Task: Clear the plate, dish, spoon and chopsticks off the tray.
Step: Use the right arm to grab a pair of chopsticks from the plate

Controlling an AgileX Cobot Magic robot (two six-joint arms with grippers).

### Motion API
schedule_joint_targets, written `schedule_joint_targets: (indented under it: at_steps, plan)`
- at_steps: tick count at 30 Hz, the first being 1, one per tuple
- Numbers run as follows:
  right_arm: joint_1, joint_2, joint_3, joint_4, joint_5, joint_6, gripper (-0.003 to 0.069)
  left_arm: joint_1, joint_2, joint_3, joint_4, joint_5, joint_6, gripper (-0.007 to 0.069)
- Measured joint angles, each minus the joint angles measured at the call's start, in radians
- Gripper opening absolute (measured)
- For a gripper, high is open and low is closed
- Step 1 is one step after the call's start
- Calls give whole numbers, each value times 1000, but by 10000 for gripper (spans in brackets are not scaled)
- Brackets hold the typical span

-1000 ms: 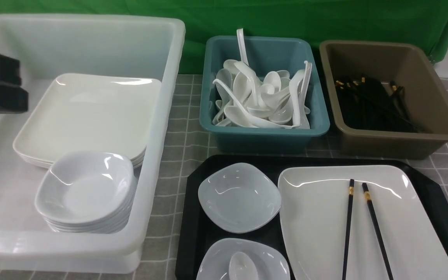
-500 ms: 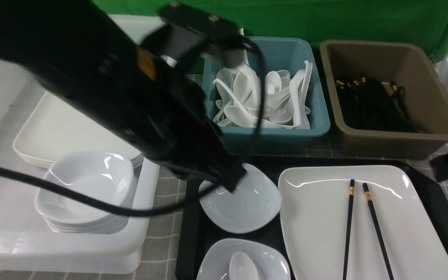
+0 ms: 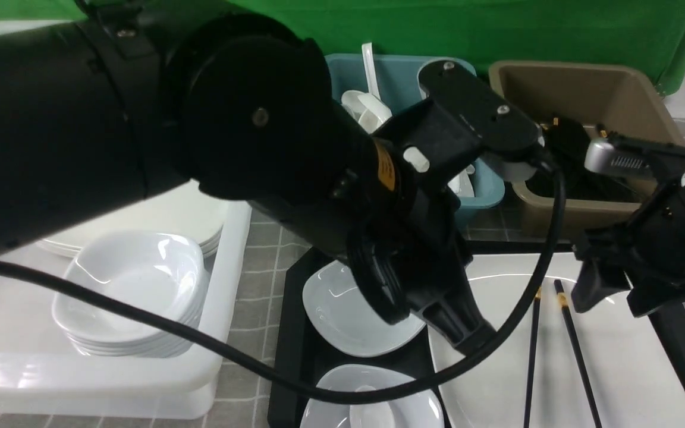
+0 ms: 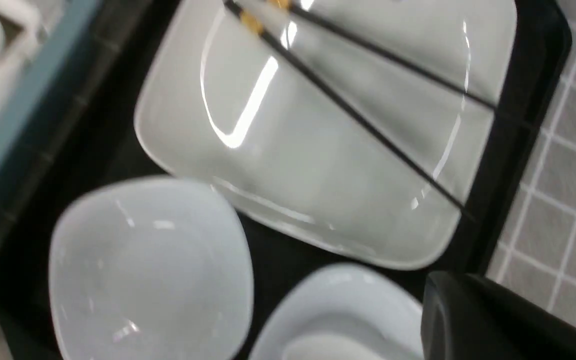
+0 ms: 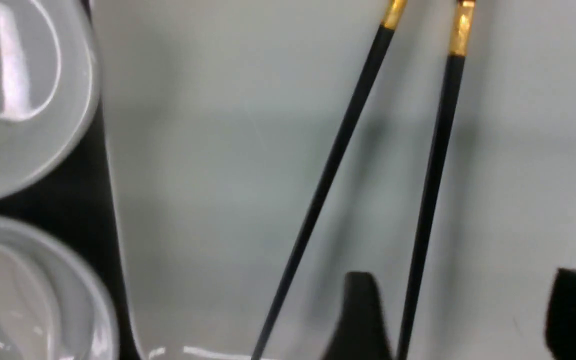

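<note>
A black tray (image 3: 291, 333) holds a large white plate (image 3: 497, 386), with two black chopsticks (image 3: 577, 351) lying on the plate. Left of the plate stand two small dishes (image 3: 342, 315), and the near one holds the white spoon (image 5: 13, 300). My right gripper (image 3: 613, 297) hangs open just above the plate's far end. In the right wrist view, one chopstick (image 5: 430, 165) runs between its fingers (image 5: 363, 310). My left gripper (image 3: 467, 336) is shut and empty. It points down over the gap between the far dish and the plate (image 4: 318, 150).
A white tub (image 3: 223, 297) at the left holds stacked plates and stacked dishes (image 3: 134, 291). Behind the tray stand a teal bin (image 3: 488, 190) of spoons and a brown tub (image 3: 562, 89) of chopsticks. The left arm and its cable (image 3: 140, 321) cover much of the front view.
The left arm has swung from the white tub across to the tray. The right arm has come in from the right over the plate, and its gripper has opened.
</note>
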Motion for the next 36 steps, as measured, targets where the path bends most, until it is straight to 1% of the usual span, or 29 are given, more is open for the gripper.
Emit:
schedule_joint_targets:
  at_steps: [1,2,3,9,14,16,22,32,34,36]
  plan:
    - [7,26,0,-4,-31,12,630,0,0,0,5,-15,1,2]
    - [14,51,0,-8,-61,23,659,0,0,0,10,-22,1,2]
    - [19,62,0,-9,-72,27,670,0,0,0,10,-23,1,2]
    - [51,159,0,-9,-131,48,690,0,0,0,14,-23,2,2]
    - [58,214,0,-9,-151,52,685,0,0,0,14,-23,2,2]
    - [58,230,0,-10,-151,54,673,0,0,0,14,-23,2,2]
    - [76,238,-1,-11,-165,71,581,0,0,0,14,-13,2,2]
    - [77,262,-2,-14,-173,74,575,0,0,0,10,-12,2,2]
    - [77,264,-2,-15,-173,74,539,0,0,0,6,-10,2,2]
    - [77,264,-2,-18,-169,74,468,0,0,0,6,-8,3,2]
